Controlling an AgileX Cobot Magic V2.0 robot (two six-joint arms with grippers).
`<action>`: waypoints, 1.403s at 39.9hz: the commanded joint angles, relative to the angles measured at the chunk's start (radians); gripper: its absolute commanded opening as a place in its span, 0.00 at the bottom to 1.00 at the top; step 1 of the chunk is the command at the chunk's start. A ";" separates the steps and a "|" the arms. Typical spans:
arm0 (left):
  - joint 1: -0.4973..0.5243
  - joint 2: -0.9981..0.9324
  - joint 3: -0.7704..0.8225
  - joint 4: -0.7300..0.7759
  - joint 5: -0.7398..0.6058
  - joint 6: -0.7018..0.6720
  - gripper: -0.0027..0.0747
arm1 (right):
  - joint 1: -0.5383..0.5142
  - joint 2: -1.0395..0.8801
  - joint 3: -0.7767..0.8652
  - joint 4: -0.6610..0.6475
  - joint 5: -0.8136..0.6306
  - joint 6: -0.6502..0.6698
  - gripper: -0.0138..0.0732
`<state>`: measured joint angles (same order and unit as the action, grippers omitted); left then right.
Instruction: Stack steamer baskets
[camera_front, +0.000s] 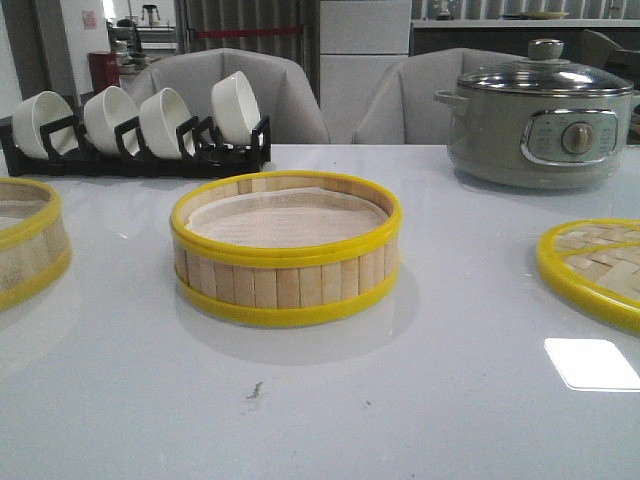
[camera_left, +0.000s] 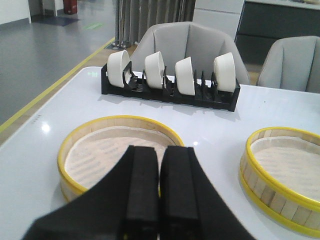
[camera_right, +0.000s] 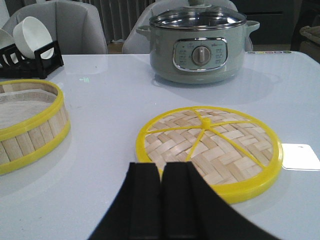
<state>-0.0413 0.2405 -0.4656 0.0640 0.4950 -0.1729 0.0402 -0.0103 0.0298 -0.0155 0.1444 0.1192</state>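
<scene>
A white glossy table seen from the front, described from left to right.

At the far left edge, about nine o'clock, sits one steamer basket, only partly in the frame: a shallow bamboo-slat ring with yellow rims. Behind it, toward eleven o'clock, a black rack holds four white bowls standing on edge in a row.

At the centre of the table sits the second steamer basket, whole and upright, with a pale liner inside. It stands apart from the first basket and touches nothing else.

Toward one o'clock, at the back right, stands a grey electric pot with a glass lid and a round dial. At three o'clock, cut off by the right edge, a flat woven lid with a yellow rim lies on the table. A bright patch of reflected light lies on the table just in front of it.

Two grey chairs stand behind the table.

Neither arm appears in the front view. From the left wrist camera, the left tool hangs above the left basket, its two black fingers pressed together with nothing between them. From the right wrist camera, the right tool hangs over the near edge of the woven lid, fingers likewise closed and empty.
</scene>
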 joint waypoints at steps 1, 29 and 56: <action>-0.009 0.180 -0.294 0.065 0.104 -0.004 0.14 | 0.000 -0.021 -0.015 -0.013 -0.084 0.000 0.19; -0.198 0.584 -0.661 0.115 0.252 -0.001 0.14 | 0.000 -0.021 -0.015 -0.013 -0.084 0.000 0.19; -0.198 0.595 -0.661 0.111 0.237 -0.001 0.14 | -0.001 -0.021 -0.015 -0.013 -0.084 0.000 0.19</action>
<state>-0.2322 0.8379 -1.0892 0.1745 0.8140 -0.1729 0.0402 -0.0103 0.0298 -0.0155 0.1444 0.1192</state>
